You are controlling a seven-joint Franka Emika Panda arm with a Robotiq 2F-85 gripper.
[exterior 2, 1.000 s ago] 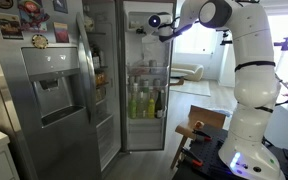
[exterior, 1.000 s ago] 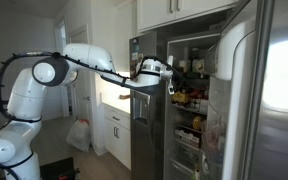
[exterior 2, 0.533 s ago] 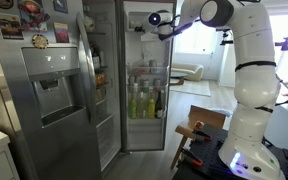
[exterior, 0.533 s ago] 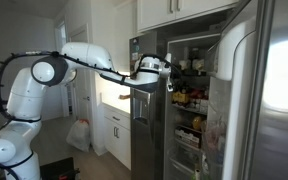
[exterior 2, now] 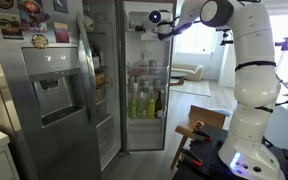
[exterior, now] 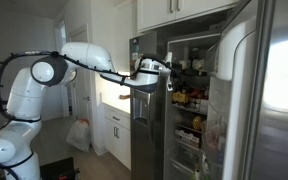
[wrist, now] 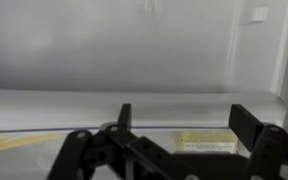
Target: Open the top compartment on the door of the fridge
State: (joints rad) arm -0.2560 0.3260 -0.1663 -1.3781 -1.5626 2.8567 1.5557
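Note:
The fridge (exterior: 189, 100) stands open with its interior dim. Its wide steel door (exterior: 279, 90) shows a white inner lining in both exterior views (exterior 2: 144, 90). The top compartment (exterior: 234, 50) is a white bulging bin at the top of that lining (exterior 2: 137, 18). It looks shut. My gripper (exterior: 169, 72) is held up at the compartment's height (exterior 2: 156, 24). In the wrist view the open jaws (wrist: 184, 122) face the compartment's white cover (wrist: 134, 60) at close range, with nothing between them. A yellowish label (wrist: 206, 146) shows below the cover's edge.
The narrower steel door with a dispenser panel (exterior 2: 49, 95) stands beside the open door. Door bins below the compartment hold bottles (exterior 2: 144, 100). White cabinets (exterior: 174, 10) hang above the fridge. A wooden stool (exterior 2: 196, 128) stands by my base.

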